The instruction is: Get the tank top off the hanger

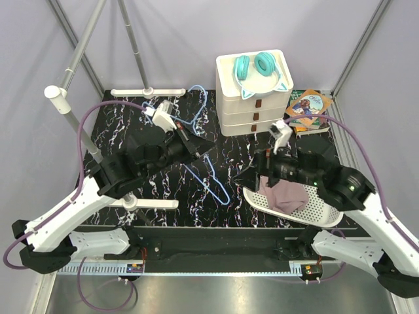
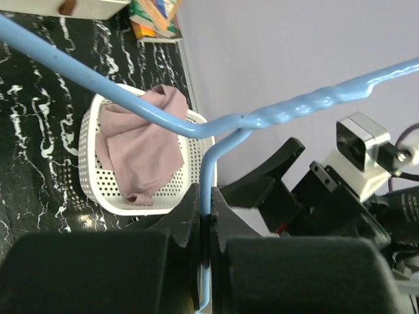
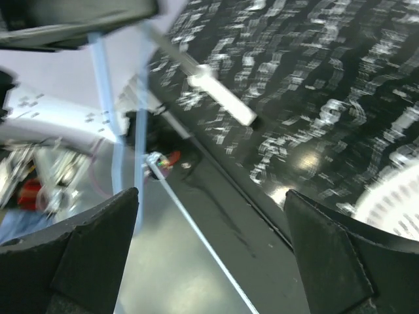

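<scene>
- The left gripper [image 2: 206,219] is seen with its jaws clenched on a thin wire arm of the hanger [image 2: 262,118], which is held up off the tabletop [image 1: 131,124].
- No cloth is seen on the hanger: its blue wire is bare on both sides of the left jaws, so the removal itself is judged to be done.
- The tank top [image 1: 285,193] is found crumpled in a white basket [image 1: 321,212], well beyond the left jaws and off to one side of the right ones.
- The right gripper [image 3: 211,229] is shown with its jaws spread wide and nothing between them; the tank top is not gripped.
- Little is judged to be left, at most the setting down of the hanger and the clearing of the right arm from the basket.
- In the left wrist view the hanger's hook and far corners are cut off.
- From above, part of the tank top is covered by the right gripper, so it cannot be told whether cloth and fingers touch.
- The right wrist view is blurred, and only a sliver of the basket is caught at its edge.
</scene>
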You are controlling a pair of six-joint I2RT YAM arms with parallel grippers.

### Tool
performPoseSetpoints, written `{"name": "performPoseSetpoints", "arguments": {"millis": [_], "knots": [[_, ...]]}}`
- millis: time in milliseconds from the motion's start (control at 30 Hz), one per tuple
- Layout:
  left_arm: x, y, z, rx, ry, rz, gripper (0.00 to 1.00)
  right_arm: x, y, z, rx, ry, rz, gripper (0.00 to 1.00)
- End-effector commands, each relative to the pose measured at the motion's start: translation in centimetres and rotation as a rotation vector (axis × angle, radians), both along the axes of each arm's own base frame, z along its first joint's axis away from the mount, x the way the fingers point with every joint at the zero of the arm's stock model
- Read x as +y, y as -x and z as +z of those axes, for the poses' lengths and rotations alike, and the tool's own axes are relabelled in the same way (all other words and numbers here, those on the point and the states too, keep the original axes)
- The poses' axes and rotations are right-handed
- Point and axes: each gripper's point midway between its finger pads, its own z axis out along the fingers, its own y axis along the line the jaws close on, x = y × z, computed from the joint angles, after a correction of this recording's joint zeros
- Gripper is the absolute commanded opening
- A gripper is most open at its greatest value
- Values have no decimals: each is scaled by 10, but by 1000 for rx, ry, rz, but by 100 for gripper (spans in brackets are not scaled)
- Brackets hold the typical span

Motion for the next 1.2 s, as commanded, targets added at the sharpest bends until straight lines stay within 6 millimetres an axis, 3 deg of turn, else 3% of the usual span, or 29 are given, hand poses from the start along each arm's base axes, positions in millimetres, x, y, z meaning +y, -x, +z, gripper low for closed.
{"name": "performPoseSetpoints", "arguments": {"millis": [0, 133, 267, 300, 467, 567, 600, 633, 667, 700, 733, 767, 800, 900, 933, 1000, 1167], "knots": [[17, -17, 13, 5, 97, 164, 0, 36, 23, 64, -146, -205, 275, 100], [20, -22, 12, 40, 133, 210, 0, 52, 21, 61, -106, -199, 334, 97], [22, -25, 15, 44, 148, 234, 0, 71, 22, 46, -63, -164, 354, 76], [24, -26, 17, 38, 152, 249, 0, 75, 29, 44, -59, -159, 375, 73], [33, -28, 20, 44, 182, 294, 0, 79, 25, 29, -47, -127, 328, 61], [34, -28, 23, 48, 200, 297, 0, 74, 18, 24, -51, -116, 267, 28], [34, -27, 23, 50, 203, 296, 0, 71, 15, 24, -56, -116, 246, 10], [35, -27, 22, 54, 206, 299, 0, 67, 12, 24, -66, -117, 208, 1], [35, -27, 20, 60, 209, 303, 2, 64, 10, 25, -73, -118, 191, 0], [37, -26, 20, 58, 215, 301, 8, 62, 9, 27, -79, -121, 178, 0], [38, -24, 22, 55, 222, 297, 19, 56, 5, 30, -97, -127, 136, 0], [35, -22, 19, 49, 216, 276, 44, 52, 2, 31, -102, -128, 108, 0], [35, -20, 18, 44, 215, 262, 56, 47, -2, 32, -111, -130, 71, 0], [34, -6, 16, 5, 216, 179, 76, 26, -18, 31, -136, -108, -77, 0], [39, 1, 20, -8, 233, 158, 78, 23, -18, 31, -140, -103, -89, 0], [39, 10, 9, 4, 225, 119, 87, 21, -19, 25, -142, -63, -80, 0], [55, 29, -7, 24, 255, 93, 89, 32, -36, 27, -176, 18, -85, 0]]}}
